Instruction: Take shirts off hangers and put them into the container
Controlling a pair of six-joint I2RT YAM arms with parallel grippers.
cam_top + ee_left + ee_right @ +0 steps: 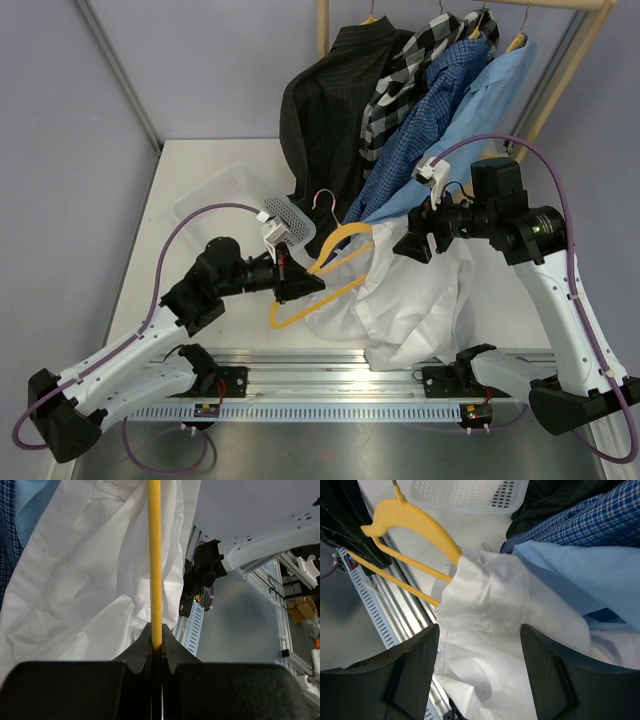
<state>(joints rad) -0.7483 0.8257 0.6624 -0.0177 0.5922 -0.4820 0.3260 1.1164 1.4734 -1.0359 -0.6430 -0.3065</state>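
The white shirt (415, 300), smooth creased cotton, lies heaped on the surface (210, 152) to the right of the perforated white plastic container (215, 195). One shoulder wraps an end of the thin triangular yellow hanger (335, 262), whose long axis runs diagonally with its hook toward the far side. The left wrist view shows the left gripper (157, 635) with its fingers closed on a straight bar of the hanger, and the right wrist view shows the right gripper (480, 630) with its 2 fingers spread wide and empty over that shoulder.
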